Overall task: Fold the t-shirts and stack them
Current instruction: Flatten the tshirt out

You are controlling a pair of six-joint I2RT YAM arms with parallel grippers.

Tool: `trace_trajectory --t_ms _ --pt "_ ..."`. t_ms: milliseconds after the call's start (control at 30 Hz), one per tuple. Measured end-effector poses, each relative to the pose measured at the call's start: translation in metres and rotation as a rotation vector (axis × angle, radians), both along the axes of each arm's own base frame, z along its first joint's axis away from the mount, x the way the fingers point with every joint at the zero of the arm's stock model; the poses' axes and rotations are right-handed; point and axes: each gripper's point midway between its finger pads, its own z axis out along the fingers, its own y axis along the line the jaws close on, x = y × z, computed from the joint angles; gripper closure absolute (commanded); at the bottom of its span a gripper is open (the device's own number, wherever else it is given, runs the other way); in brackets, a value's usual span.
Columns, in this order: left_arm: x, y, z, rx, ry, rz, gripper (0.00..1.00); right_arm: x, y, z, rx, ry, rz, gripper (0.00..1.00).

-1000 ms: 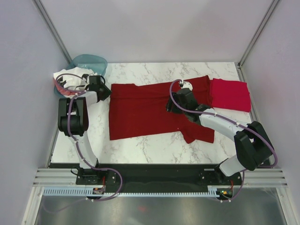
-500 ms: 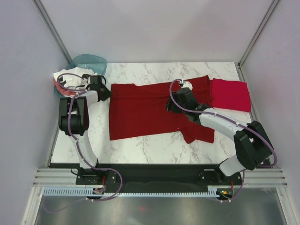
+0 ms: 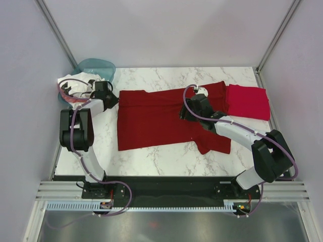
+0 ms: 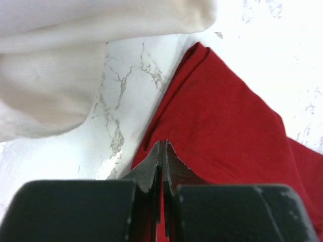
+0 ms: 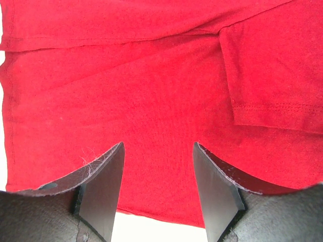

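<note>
The dark maroon t-shirt [image 3: 156,118] lies spread flat in the middle of the table. My left gripper [image 3: 112,98] is at its far-left corner. In the left wrist view the fingers [image 4: 162,146] are shut at the shirt's [image 4: 227,126] hem, with a red sliver between them. My right gripper [image 3: 185,115] hovers over the shirt's right half. In the right wrist view it is open [image 5: 159,151] and empty above the flat cloth [image 5: 151,75]. The crimson-pink t-shirt [image 3: 247,101] lies folded at the far right. White t-shirts [image 3: 70,83] are piled at the far left and also show in the left wrist view [image 4: 50,91].
A teal translucent basin [image 3: 96,67] stands at the far-left corner with the white pile inside it. Marble table [image 3: 166,154] shows bare along the near edge and along the back. Grey walls close in the left, right and back sides.
My left arm's elbow has swung a little to the left and its gripper has shifted slightly left. The maroon shirt and the right arm have not visibly moved.
</note>
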Motion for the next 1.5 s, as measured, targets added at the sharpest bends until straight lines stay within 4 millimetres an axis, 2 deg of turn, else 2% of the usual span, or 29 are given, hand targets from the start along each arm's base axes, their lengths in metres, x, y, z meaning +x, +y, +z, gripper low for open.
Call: trace_trajectory --t_ms 100,167,200,233,333,500,700,733,867,1000,1067,1100,1133,1500 --pt "0.001 -0.001 0.009 0.0 -0.019 -0.002 0.98 0.0 0.0 0.0 0.0 0.0 -0.001 0.35" --pt "0.0 -0.002 0.01 -0.001 -0.022 -0.004 0.93 0.001 -0.001 0.0 0.0 0.0 -0.003 0.34" --pt "0.0 -0.002 0.01 -0.001 -0.021 -0.005 0.87 0.001 -0.001 0.0 0.0 0.0 -0.003 0.34" --pt "0.0 -0.002 0.009 -0.003 -0.02 -0.007 0.74 0.001 -0.001 0.0 0.0 0.0 -0.003 0.34" --pt "-0.001 -0.003 0.009 -0.008 -0.017 -0.005 0.61 0.001 -0.001 0.0 0.0 0.0 -0.003 0.33" --pt "-0.002 -0.003 0.004 -0.01 -0.005 -0.004 0.57 0.001 -0.002 0.0 0.0 0.0 -0.006 0.33" --pt "-0.009 -0.003 -0.023 -0.011 0.07 -0.003 0.57 0.002 -0.003 0.0 0.0 0.0 -0.008 0.33" --pt "-0.007 -0.004 -0.021 -0.014 0.067 -0.007 0.57 0.002 -0.003 0.0 0.0 0.001 -0.008 0.33" --pt "-0.005 -0.004 -0.018 -0.014 0.066 -0.006 0.61 0.002 -0.003 0.0 0.0 0.0 -0.008 0.33" --pt "-0.003 -0.004 -0.021 -0.013 0.073 -0.007 0.85 0.002 -0.003 0.0 0.0 0.0 -0.009 0.33" --pt "-0.002 -0.004 -0.024 -0.012 0.079 -0.011 0.88 0.002 -0.004 0.0 0.0 0.001 -0.011 0.33" --pt "-0.001 -0.004 -0.025 -0.012 0.08 -0.01 0.95 0.002 -0.004 0.0 -0.001 0.001 -0.011 0.33" --pt "0.0 -0.004 -0.026 -0.013 0.082 -0.011 0.98 0.003 -0.005 0.0 -0.001 0.001 -0.013 0.33" --pt "-0.004 -0.001 -0.022 0.0 0.079 0.001 0.98 0.003 -0.005 -0.001 -0.001 0.002 -0.014 0.33"
